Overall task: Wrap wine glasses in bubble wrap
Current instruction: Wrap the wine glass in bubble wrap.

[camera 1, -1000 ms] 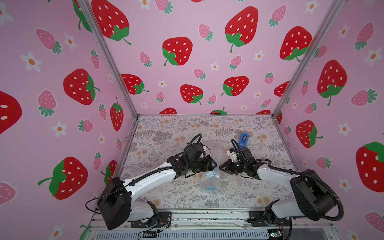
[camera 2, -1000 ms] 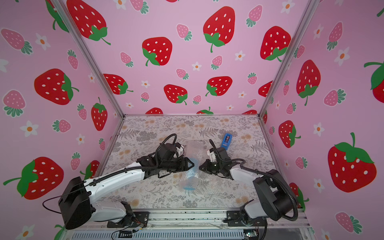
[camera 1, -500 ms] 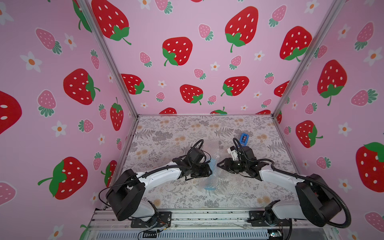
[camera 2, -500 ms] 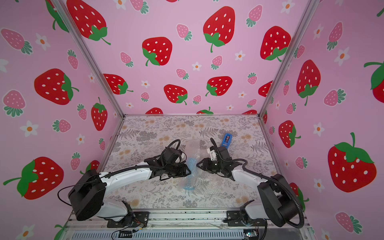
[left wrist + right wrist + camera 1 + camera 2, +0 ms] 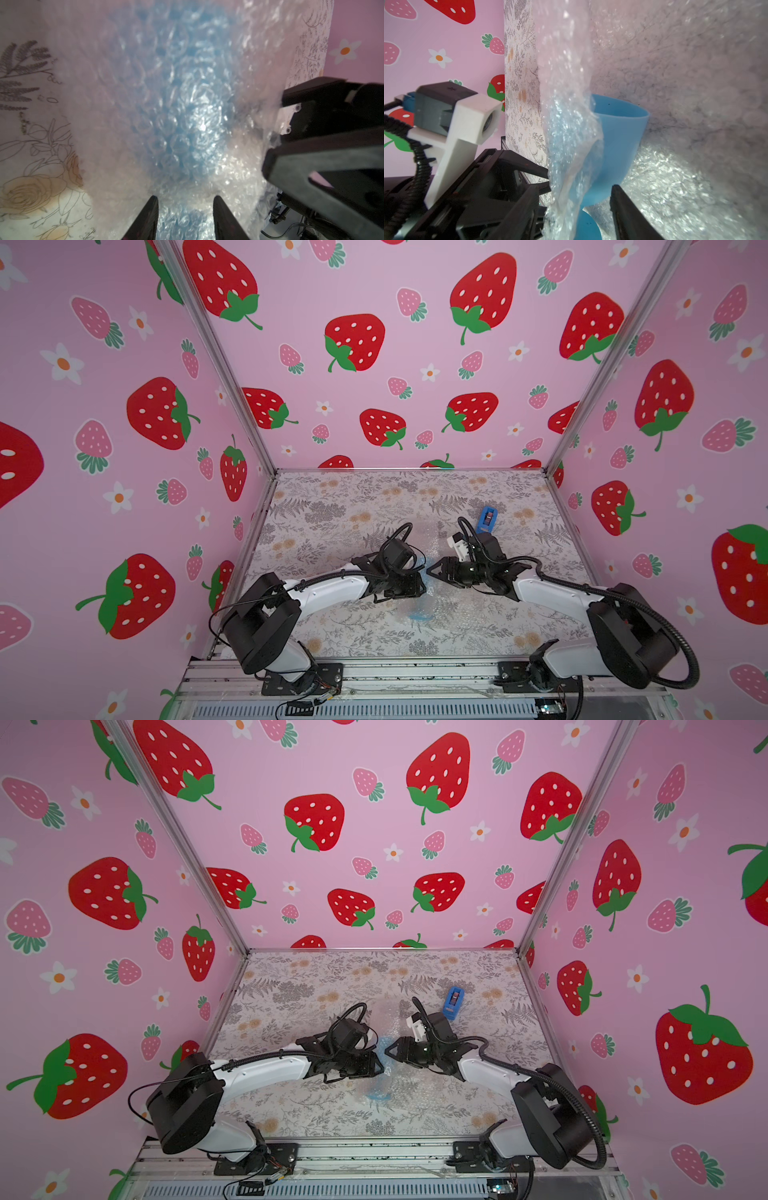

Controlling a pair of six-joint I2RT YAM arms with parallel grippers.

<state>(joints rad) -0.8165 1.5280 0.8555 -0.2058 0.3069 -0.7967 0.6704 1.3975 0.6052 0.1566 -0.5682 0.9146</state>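
Observation:
The light-blue wine glass (image 5: 618, 141) lies on its side on the bubble wrap (image 5: 453, 605), mid-table between both arms. Its foot (image 5: 417, 614) points toward the front edge. A flap of the wrap (image 5: 566, 124) is folded up over the bowl. My left gripper (image 5: 186, 205) is part open over that flap, with the blue glass showing through it (image 5: 187, 128). My right gripper (image 5: 574, 186) is open, its jaws standing on either side of the flap and the stem. In both top views the two grippers (image 5: 422, 580) (image 5: 432, 572) nearly meet over the glass.
A darker blue tape dispenser (image 5: 487, 519) stands behind the right arm, toward the back right. Pink strawberry walls close in the floral table (image 5: 332, 506) on three sides. The metal rail (image 5: 415, 672) runs along the front edge.
The right gripper has opened and let go of the wrap flap. The left gripper has narrowed onto the wrap-covered glass, and its arm has drawn in closer.

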